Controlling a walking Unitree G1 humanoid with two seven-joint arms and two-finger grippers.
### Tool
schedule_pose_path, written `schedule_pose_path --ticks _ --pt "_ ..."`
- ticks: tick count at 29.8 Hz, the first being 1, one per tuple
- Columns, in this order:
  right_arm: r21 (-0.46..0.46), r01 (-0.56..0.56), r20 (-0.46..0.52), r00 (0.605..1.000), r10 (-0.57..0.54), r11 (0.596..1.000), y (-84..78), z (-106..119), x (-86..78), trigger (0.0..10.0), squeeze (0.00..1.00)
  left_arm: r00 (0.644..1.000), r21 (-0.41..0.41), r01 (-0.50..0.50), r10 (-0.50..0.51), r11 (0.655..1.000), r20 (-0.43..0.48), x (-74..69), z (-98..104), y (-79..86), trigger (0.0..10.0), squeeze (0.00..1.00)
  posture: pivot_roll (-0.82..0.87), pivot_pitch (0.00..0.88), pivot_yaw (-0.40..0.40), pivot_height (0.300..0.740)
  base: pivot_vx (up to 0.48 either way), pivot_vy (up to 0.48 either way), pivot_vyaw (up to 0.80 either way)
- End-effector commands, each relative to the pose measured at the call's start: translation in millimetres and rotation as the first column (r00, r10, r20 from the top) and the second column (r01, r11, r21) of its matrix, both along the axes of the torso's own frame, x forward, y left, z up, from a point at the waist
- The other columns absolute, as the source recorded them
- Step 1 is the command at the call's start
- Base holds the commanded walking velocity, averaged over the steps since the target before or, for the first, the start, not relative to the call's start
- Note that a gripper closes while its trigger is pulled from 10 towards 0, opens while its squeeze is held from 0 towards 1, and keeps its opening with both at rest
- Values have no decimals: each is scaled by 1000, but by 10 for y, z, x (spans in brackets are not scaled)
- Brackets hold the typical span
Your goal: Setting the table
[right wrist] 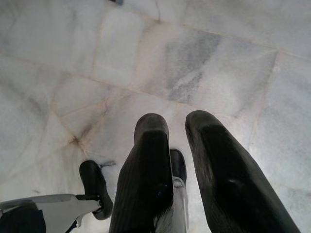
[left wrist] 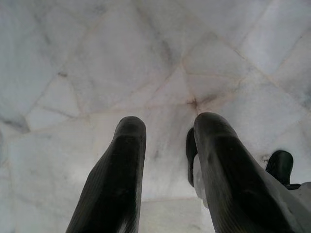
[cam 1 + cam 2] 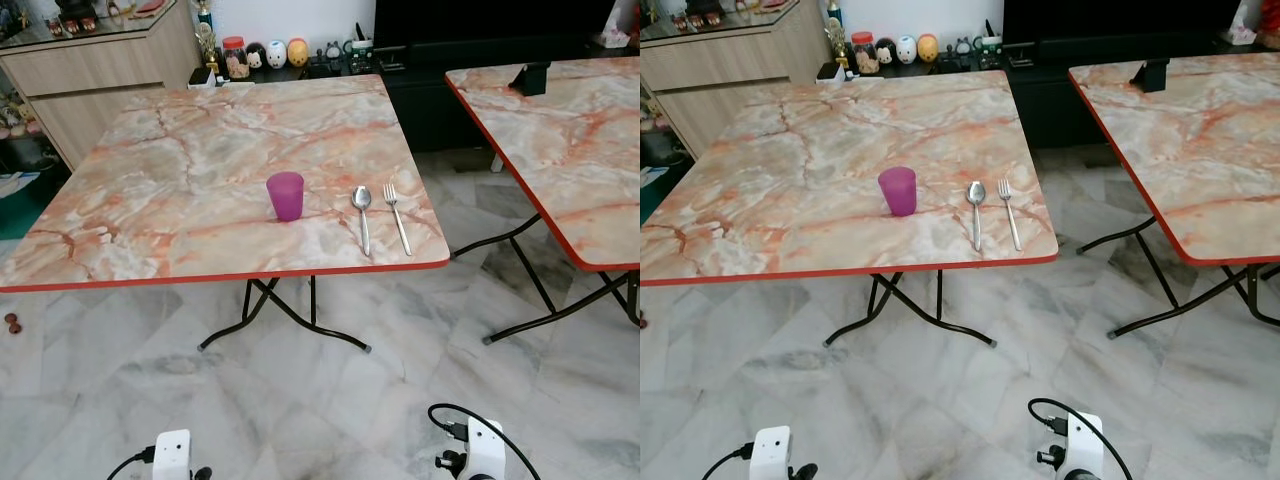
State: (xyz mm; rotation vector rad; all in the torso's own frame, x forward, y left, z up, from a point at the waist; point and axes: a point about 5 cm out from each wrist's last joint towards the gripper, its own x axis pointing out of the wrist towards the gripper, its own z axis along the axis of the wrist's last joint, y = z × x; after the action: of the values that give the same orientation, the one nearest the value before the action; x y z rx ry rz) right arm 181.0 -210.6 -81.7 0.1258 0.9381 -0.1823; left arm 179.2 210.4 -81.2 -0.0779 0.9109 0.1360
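A purple cup (image 3: 285, 195) stands upright near the front edge of the marble-patterned folding table (image 3: 170, 170). To its right a spoon (image 3: 362, 216) and a fork (image 3: 397, 216) lie side by side, handles toward me. Both arms hang low over the floor, well short of the table, the left wrist (image 3: 172, 455) and the right wrist (image 3: 482, 448) at the bottom of the head views. My left gripper (image 2: 165, 128) points down at the floor tiles, fingers apart and empty. My right gripper (image 1: 177, 125) also points at the floor, with a narrower gap and nothing in it.
A second table of the same pattern (image 3: 560, 140) stands to the right, with a black object (image 3: 532, 77) on it. A narrow floor gap separates the two. Behind are a wooden cabinet (image 3: 100, 70), a low shelf with jars and figurines (image 3: 275, 55) and a dark TV unit (image 3: 450, 60).
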Motion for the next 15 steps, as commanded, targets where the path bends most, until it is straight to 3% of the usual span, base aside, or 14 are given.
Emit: schedule_pose_path --ticks 1,7,11,15 --pt "2 -2 -10 1000 2 1000 3 -14 -27 10000 0 1000 -1 0 0 1000 -7 -16 -8 1 10000 0 -54 0 75 740 259 0 0" --pt "3 -4 -15 1000 4 1000 3 -17 -31 10000 0 1000 -6 3 -3 1000 -6 -14 -12 -27 10000 0 -53 0 74 740 256 0 0" --pt "8 -5 -16 1000 5 1000 6 -18 -33 10000 0 1000 -8 1 -1 1000 -6 -15 -13 -30 10000 0 -53 0 72 740 257 0 -700" --pt "-3 -9 -16 1000 9 1000 -1 -18 -36 10000 0 1000 -10 2 -2 1000 -5 -20 -15 -35 10000 0 -54 0 73 740 256 0 0"
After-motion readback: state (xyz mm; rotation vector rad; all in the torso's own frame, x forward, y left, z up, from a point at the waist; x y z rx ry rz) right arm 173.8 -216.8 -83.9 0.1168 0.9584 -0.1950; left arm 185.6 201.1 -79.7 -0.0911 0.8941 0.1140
